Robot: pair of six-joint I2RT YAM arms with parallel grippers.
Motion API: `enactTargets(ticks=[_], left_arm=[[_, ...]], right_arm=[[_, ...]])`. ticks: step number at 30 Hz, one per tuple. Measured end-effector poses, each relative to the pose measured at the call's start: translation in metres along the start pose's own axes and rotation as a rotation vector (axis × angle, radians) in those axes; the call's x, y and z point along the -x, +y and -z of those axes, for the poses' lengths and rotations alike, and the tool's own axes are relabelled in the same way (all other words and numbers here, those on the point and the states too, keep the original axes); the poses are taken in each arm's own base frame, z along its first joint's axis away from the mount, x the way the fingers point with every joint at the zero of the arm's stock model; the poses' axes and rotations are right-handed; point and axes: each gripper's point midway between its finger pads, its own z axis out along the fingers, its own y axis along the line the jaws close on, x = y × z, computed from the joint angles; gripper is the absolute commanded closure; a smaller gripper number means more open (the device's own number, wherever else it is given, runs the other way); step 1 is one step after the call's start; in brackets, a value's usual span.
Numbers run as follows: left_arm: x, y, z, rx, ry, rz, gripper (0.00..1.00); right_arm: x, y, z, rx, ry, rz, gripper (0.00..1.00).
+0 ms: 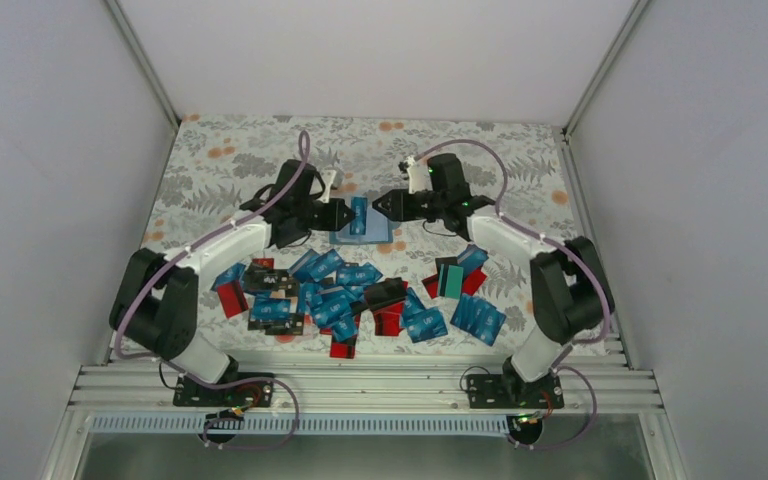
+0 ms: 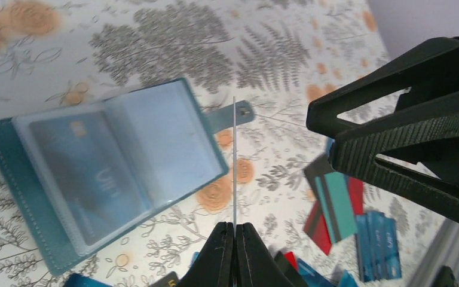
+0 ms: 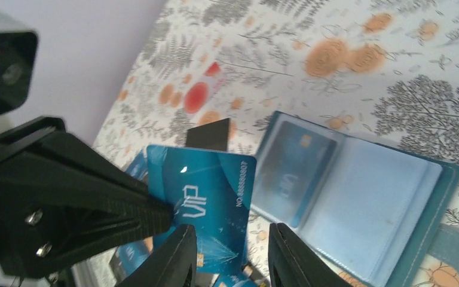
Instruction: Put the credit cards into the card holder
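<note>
While my left gripper [image 2: 235,230] pinches a blue credit card [image 3: 206,191] near the open card holder [image 2: 12,179] and my right gripper [image 3: 230,236] waits with jaws apart, I fear a tilted card could snag on the holder instead of sliding in.

Cloth [image 1: 230,150] white-grey, grey fern print, orange flowers. Holder [image 2: 12,173] teal outside, pale blue sleeves, a bluish card showing through one. VIP card [image 3: 206,197] bright blue, white lettering. Card pile [image 1: 335,300] mostly bright blue, with red cards [image 1: 231,298], black cards [image 1: 270,280] and one teal-green card [image 1: 450,281] on the right. Left gripper [image 2: 235,230] and right gripper [image 3: 233,239] black; arms [image 1: 245,238] white and black.
</note>
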Motion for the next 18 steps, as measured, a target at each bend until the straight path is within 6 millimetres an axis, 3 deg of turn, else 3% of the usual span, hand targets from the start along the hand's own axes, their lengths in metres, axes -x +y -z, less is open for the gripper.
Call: enactTargets(ticks=[8,18], left_arm=[[-0.006,0.040,-0.032,0.089,0.038,0.142,0.98],[-0.006,0.068,-0.052,0.119,0.042,0.225,0.98]], right_arm=[[-0.025,-0.050,-0.040,-0.103,0.096,-0.121,0.76],[-0.042,-0.087,-0.056,-0.216,0.131,-0.174,0.81]])
